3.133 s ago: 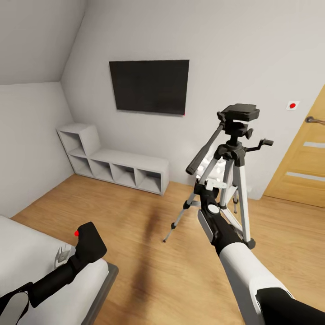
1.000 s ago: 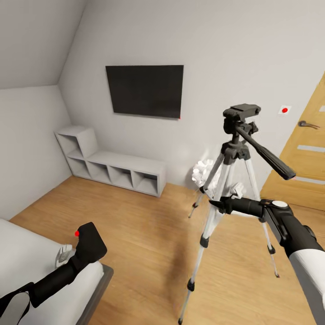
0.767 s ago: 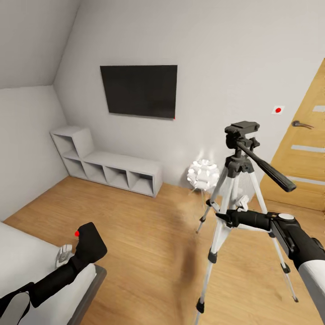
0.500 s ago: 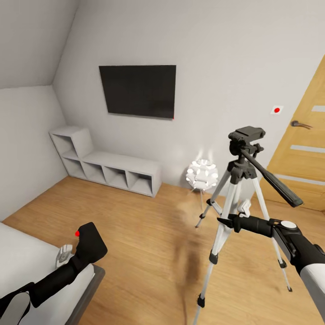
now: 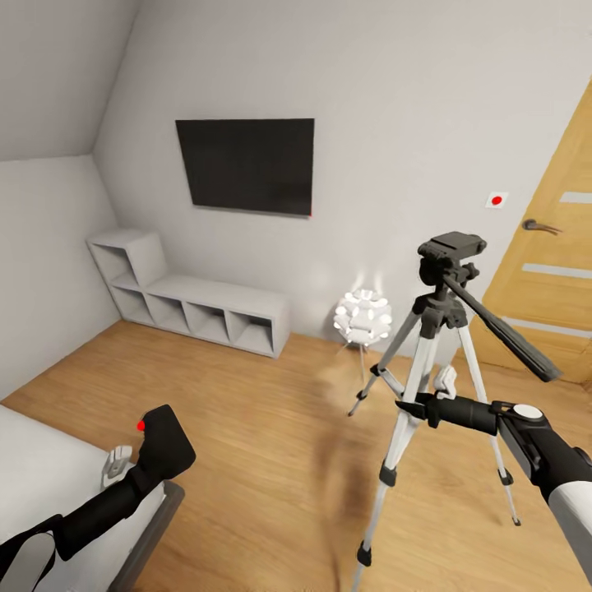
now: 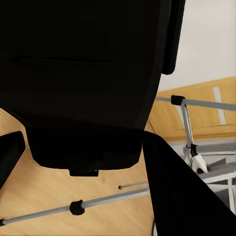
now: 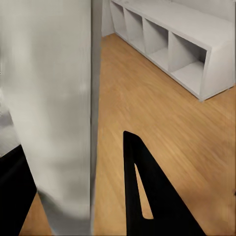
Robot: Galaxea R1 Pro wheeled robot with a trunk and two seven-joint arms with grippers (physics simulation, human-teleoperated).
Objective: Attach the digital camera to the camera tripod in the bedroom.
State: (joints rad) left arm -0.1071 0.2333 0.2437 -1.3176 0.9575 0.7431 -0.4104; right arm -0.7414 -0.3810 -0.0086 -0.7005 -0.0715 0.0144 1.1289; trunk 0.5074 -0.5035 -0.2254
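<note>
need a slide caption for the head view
Right gripper is open around the camera tripod leg; left gripper holds the digital camera.

Camera tripod point(image 5: 427, 362): smooth silver metal legs with matt black joints and pan head. Digital camera point(image 5: 164, 440): matt black body with a glossy red button at its 10 o'clock corner. Floor point(image 5: 247, 427): light wood with visible grain; shelf point(image 5: 189, 300): matt white; TV point(image 5: 247, 164): flat black panel.

1. Light wood plank floor point(image 5: 247, 427) carried everything in the room.
2. Silver-legged camera tripod with black head point(image 5: 436, 362) stood on its black feet on the floor.
3. Low white cube shelf point(image 5: 189, 300) sat against the wall.
4. White spiky globe lamp point(image 5: 362, 316) stood near the tripod.
</note>
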